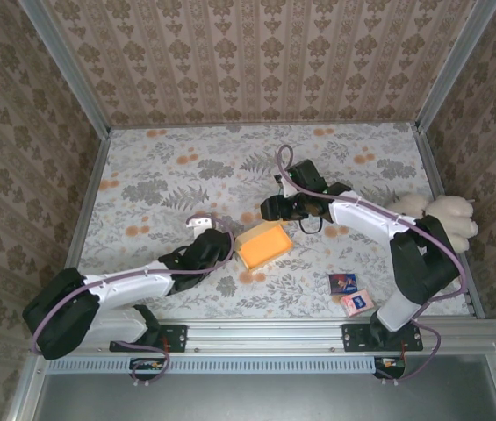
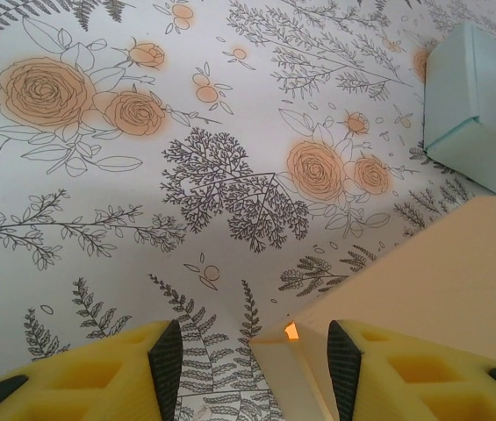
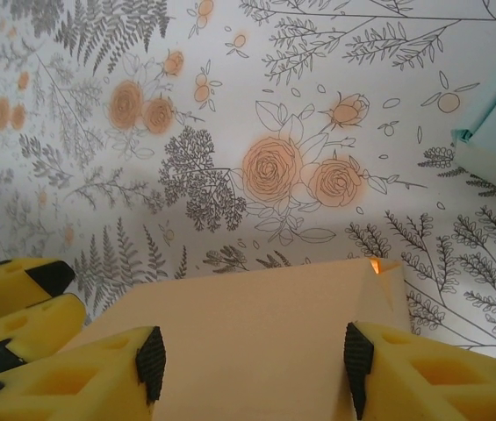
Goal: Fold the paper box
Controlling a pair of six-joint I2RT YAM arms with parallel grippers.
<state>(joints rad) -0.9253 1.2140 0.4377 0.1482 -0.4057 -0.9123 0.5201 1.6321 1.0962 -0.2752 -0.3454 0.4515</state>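
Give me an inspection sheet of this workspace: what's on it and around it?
Surface: floral tablecloth, flat.
Job's things: orange paper box, mid-table between the arms.
Clutter: two small cards by the right base; white plush toy; pale blue box.
Claws: left claw open, box corner between its jaws; right claw straddles a box panel, grip unclear.
Cables: purple cables looped along both arms.
Surroundings: patterned wallpaper, metal frame.

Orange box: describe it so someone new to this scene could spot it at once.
Look at the floral table from above, then at its middle. The orange box lies there, flat and set askew, far bigger and plainer than the two small printed cards to its right.
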